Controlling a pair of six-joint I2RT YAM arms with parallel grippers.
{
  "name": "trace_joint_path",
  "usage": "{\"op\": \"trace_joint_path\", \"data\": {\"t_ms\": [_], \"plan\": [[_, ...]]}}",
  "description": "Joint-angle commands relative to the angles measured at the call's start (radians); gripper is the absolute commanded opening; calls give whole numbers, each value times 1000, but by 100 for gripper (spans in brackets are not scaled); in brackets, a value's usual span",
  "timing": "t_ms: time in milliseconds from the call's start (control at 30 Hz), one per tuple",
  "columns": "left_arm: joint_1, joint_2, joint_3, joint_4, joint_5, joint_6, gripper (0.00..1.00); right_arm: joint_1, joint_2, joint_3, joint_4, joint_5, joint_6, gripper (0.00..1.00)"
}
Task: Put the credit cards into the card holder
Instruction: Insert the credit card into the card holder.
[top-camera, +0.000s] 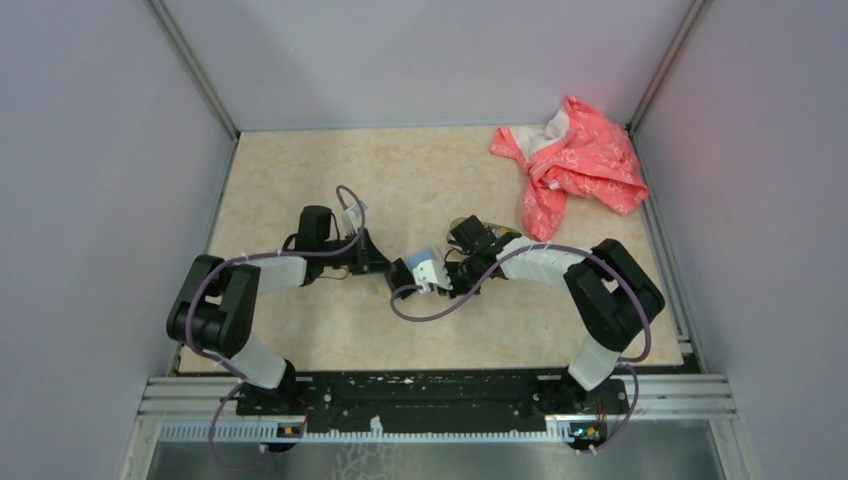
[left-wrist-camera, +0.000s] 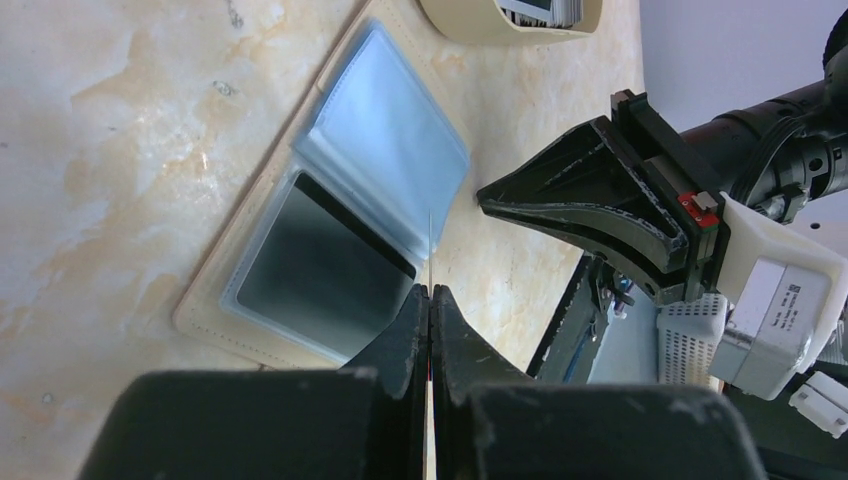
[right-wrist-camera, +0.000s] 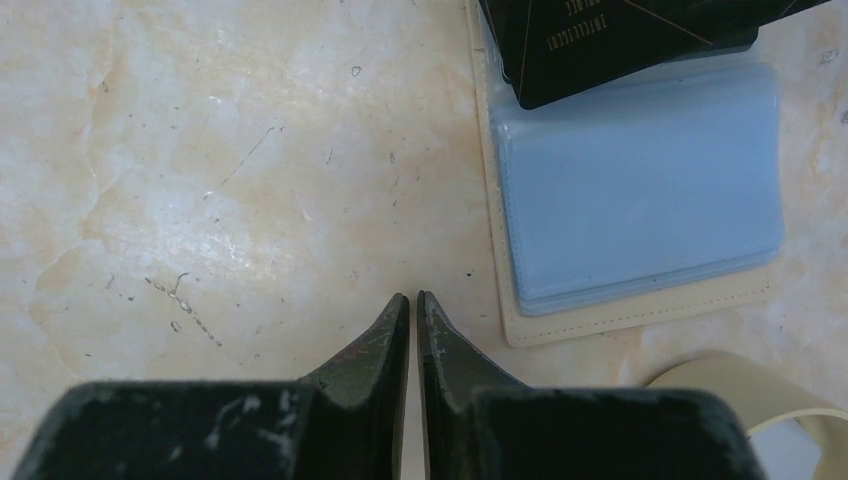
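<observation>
Where the two arms meet at the middle of the marbled beige surface (right-wrist-camera: 200, 180), the card holder (right-wrist-camera: 600, 318) is found lying opened flat, its inside turned upward. In the left wrist view its long axis is seen running from lower left to upper right, toward a tan dish (left-wrist-camera: 470, 25) that stands near its far end with more credit cards (left-wrist-camera: 545, 8) stacked inside. The holder is made of pale beige stitched material and is lined with clear, bluish plastic sleeves (left-wrist-camera: 385, 150). One half is taken up by a plain dark credit card (right-wrist-camera: 620, 40) with a black stripe, laid crosswise to the holder's long axis; on the other half only bluish sleeves are shown. The left hand (left-wrist-camera: 430, 292) is held with its fingers pressed together at the holder's near corner, and a hair-thin line is seen running out from between the tips; what it is cannot be told. The right hand (right-wrist-camera: 413, 298) is likewise pressed together, nothing being held, over bare surface just beside the holder. A pink cloth (top-camera: 572, 165) is seen crumpled at the far right corner.
</observation>
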Motion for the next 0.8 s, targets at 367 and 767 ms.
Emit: {"op": "trace_joint_path", "data": {"t_ms": [367,767], "plan": [[78,84,-103,308,159,-189,0,-6,-5,44,-29,-37,-1,8],[77,138,-123,409,113,-283,0,-5,4,49,-40,-38,-4,8]]}}
